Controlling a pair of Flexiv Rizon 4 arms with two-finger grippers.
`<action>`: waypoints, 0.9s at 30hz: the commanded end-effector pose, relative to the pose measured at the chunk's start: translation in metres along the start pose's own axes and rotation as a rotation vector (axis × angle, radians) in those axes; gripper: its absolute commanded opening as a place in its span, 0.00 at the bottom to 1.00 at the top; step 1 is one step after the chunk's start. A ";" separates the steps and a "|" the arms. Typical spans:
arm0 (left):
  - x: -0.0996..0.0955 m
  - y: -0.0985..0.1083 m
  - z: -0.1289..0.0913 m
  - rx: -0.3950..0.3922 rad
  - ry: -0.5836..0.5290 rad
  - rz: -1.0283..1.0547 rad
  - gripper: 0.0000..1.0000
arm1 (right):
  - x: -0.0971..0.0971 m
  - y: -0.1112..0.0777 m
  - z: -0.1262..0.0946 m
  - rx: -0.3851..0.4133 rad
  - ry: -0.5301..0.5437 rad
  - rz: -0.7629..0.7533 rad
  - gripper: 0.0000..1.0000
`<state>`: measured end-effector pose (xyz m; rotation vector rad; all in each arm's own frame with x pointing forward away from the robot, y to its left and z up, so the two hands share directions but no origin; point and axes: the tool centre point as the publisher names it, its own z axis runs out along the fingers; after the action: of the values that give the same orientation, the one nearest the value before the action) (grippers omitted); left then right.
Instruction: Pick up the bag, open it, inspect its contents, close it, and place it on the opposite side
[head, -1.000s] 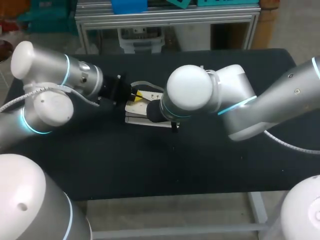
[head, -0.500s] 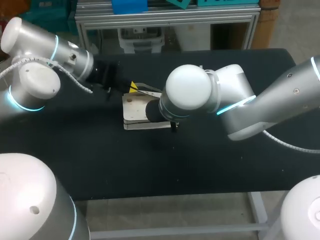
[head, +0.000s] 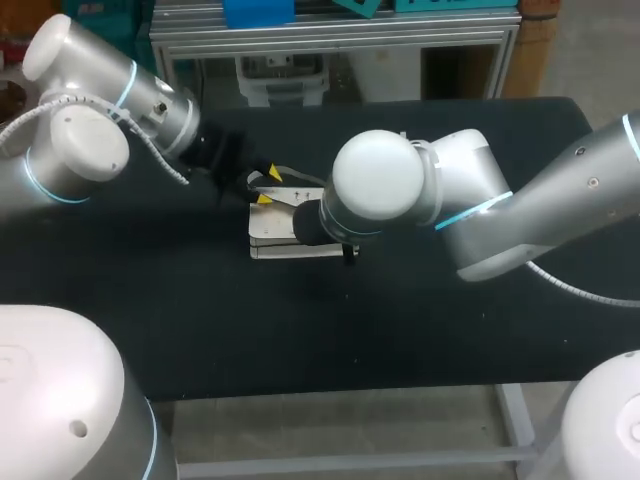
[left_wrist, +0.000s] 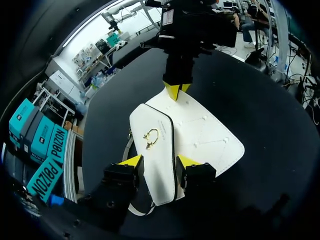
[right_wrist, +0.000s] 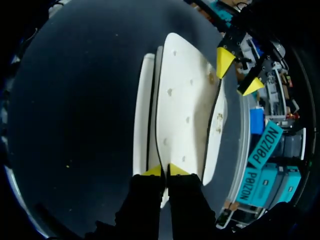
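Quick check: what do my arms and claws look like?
The left arm and right arm: silver-white tubes, rounded white caps, cyan light rings, white coiled cable. The left claw and right claw: black, two yellow-tipped fingers.

Two arms meet in the middle: one hand wide, one hand pinched.

The left arm (head: 90, 150) comes in from the left side and bends at its big round joint. Its dark wrist points across at the other arm. The left hand (left_wrist: 159, 161) holds its two yellow tips far apart, with the end of the bag (left_wrist: 200, 135) between them. The right arm (head: 480, 220) reaches past the middle from the right side, and its big white joint hides its wrist from above. The right hand (right_wrist: 165, 171) has its yellow tips almost together, pinching the bag's thin edge. The two hands face each other.
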<state>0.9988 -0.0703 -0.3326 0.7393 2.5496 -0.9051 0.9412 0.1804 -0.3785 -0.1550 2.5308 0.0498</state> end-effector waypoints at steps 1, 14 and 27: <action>0.020 -0.003 0.002 0.006 -0.082 0.025 0.49 | 0.002 0.000 0.000 0.001 -0.002 0.000 0.00; 0.021 -0.020 0.020 -0.081 -0.200 0.123 0.46 | 0.002 0.000 0.000 0.001 -0.002 0.000 0.00; 0.006 -0.006 0.037 -0.160 -0.238 0.109 0.35 | 0.002 0.000 0.000 0.001 -0.002 0.000 0.00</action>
<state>0.9927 -0.0901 -0.3524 0.6932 2.3176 -0.7209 0.9411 0.1802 -0.3785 -0.1553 2.5305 0.0500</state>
